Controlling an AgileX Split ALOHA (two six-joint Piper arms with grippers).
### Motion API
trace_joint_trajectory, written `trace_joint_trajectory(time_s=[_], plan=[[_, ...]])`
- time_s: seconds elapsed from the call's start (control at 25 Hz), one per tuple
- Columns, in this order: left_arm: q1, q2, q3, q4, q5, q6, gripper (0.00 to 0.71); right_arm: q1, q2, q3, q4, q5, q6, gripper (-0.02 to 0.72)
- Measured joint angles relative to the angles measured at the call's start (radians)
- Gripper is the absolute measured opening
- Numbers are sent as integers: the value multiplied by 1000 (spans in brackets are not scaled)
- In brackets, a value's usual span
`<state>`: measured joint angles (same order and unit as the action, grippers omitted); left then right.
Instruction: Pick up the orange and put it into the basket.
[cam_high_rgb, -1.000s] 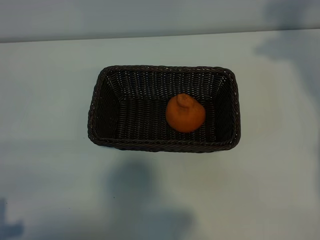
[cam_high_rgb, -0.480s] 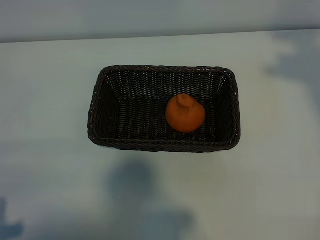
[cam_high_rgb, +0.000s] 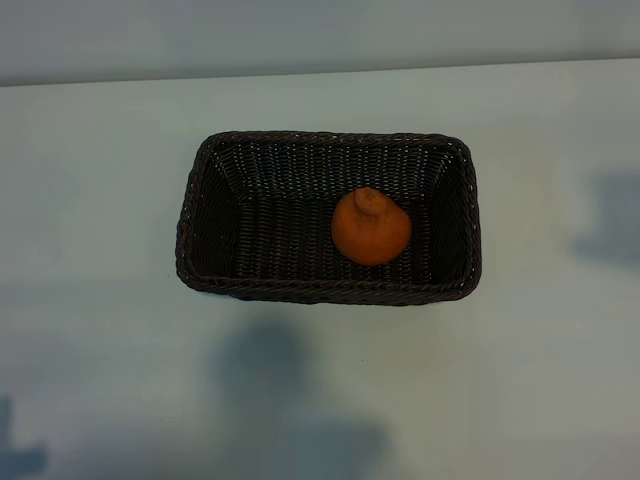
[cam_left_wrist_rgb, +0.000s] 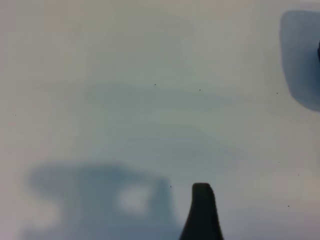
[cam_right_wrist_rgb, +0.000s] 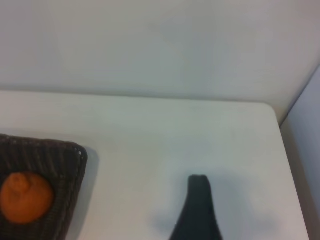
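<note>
The orange rests on the floor of the dark woven basket, right of its centre, with the knobby bump up. Neither gripper shows in the exterior view. In the right wrist view one dark fingertip of my right gripper hangs over bare table, well apart from the basket's corner and the orange. In the left wrist view a single dark fingertip of my left gripper hovers above bare table, with nothing beside it. Both grippers stand open and hold nothing.
The pale table surrounds the basket on all sides. Its far edge meets a wall. The right wrist view shows the table's rounded corner near the right gripper. Arm shadows lie on the tabletop.
The shadow at the exterior view's right side has slid from the far corner toward the middle of the right edge. The orange and basket have not moved.
</note>
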<state>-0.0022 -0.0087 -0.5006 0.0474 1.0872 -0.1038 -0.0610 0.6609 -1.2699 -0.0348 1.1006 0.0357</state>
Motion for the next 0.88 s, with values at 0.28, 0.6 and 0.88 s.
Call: trace_joint_trajectory(time_s=[0.28, 0.6, 0.88], plan=[[0, 0, 0, 0, 0, 0, 569, 0, -142, 180, 0, -13, 1, 556], [0, 0, 0, 0, 0, 0, 569, 0, -312, 350, -1, -43, 1, 556], [0, 0, 0, 0, 0, 0, 569, 0, -472, 456, -7, -110, 1, 552]])
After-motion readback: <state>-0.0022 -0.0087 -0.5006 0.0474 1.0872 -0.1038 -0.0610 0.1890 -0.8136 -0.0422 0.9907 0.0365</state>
